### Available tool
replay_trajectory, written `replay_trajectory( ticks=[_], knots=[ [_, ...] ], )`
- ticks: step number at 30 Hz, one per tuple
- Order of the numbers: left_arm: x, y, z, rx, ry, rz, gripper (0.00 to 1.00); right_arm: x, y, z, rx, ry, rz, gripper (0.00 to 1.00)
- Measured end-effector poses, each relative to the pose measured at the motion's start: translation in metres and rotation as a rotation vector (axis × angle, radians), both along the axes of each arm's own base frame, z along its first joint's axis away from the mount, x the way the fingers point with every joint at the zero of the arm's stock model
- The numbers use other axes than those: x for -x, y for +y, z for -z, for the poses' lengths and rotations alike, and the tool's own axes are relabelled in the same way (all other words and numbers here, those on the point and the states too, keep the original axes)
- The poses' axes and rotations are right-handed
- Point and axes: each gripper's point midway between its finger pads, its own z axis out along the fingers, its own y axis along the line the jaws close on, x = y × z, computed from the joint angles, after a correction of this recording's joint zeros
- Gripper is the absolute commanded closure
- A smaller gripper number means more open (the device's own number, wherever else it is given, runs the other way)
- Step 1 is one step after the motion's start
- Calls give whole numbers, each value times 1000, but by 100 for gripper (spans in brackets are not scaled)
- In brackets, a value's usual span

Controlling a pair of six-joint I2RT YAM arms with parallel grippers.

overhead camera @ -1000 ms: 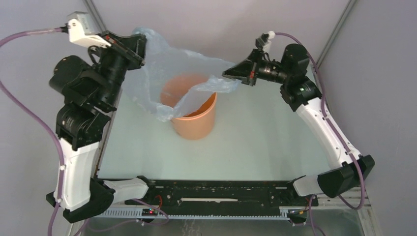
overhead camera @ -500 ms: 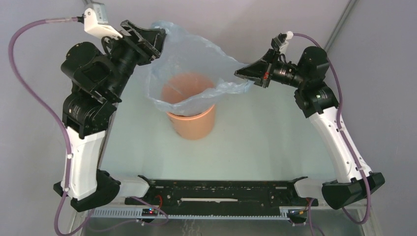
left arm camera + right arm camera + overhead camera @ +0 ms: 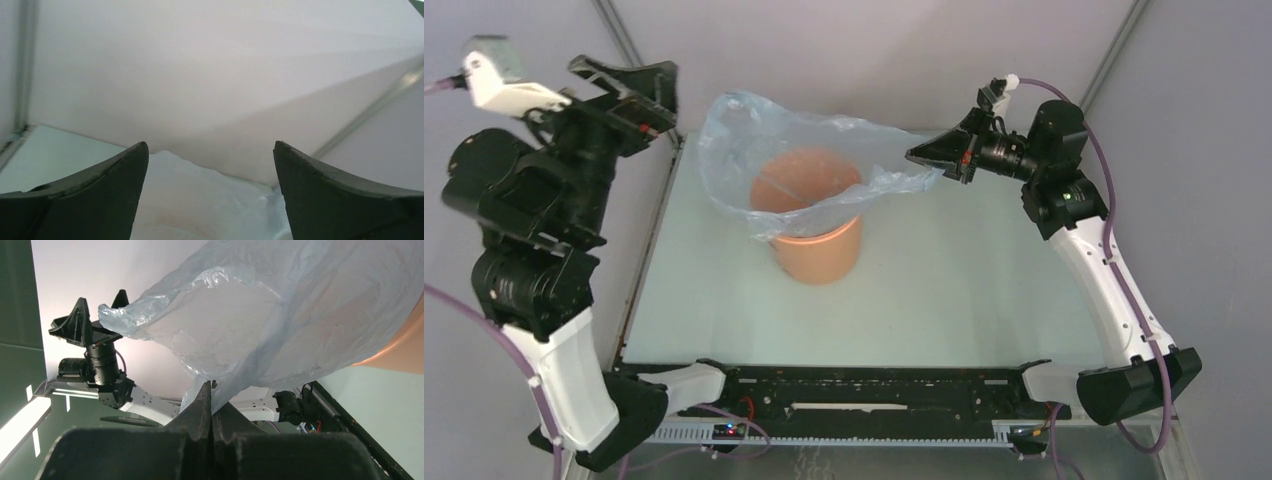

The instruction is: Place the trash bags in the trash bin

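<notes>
Right pincer [image 3: 914, 155] clenched on the trash bag [image 3: 754, 140] edge; the bag stretches toward 9 o'clock, draped over the trash bin [image 3: 819, 250] mouth mid-worktop [image 3: 964, 290]. Left pincer [image 3: 211, 147] released, empty, at the bin's 10 o'clock, clear of the bag.

The trash bag [image 3: 796, 140] veils the far rim and inside of the trash bin [image 3: 820, 252].

Pale green surface [image 3: 944, 300] noted, enclosed by grey walls [image 3: 864, 45]; metal struts [image 3: 1117, 40] seen at rear corners, approx. diagonal.
</notes>
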Motion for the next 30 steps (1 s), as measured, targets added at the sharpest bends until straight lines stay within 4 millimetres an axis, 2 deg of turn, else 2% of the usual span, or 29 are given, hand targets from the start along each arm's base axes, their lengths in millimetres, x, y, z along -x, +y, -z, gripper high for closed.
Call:
replay_trajectory(
  ticks=[3, 7, 8, 10, 13, 15, 17, 19, 21, 25, 27, 30],
  knots=[
    [7, 34, -1, 7, -2, -132, 5, 0, -1, 0, 0, -2, -4, 100],
    [16, 74, 2, 31, -1, -303, 24, 1, -2, 1, 1, 0, -11, 100],
    [13, 81, 4, 40, 6, -329, 25, 1, -2, 0, 2, 0, -12, 100],
    [-3, 88, 13, 49, 44, -343, 25, -1, -1, -1, 6, 2, -12, 100],
    [-53, 74, 39, 58, 141, -238, 29, -2, -1, -7, 7, -8, -11, 100],
    [-92, 61, 72, 63, 245, -155, 29, -1, -2, -11, 5, -21, -11, 100],
    [-127, 48, 115, 65, 362, -96, 29, 0, -2, -14, 4, -29, -12, 100],
    [-150, 31, 174, 71, 508, -42, 29, 0, -2, -15, 4, -32, -11, 100],
    [-154, 9, 228, 82, 637, 17, 30, 0, -2, -15, 4, -32, -11, 100],
    [-139, -25, 292, 112, 768, 99, 32, 0, -2, -14, 5, -31, -11, 100],
    [-133, -39, 302, 124, 783, 134, 32, 0, -2, -15, 5, -31, -10, 100],
    [-134, -68, 295, 140, 741, 209, 34, -1, -2, -14, 5, -31, -9, 100]
  ],
)
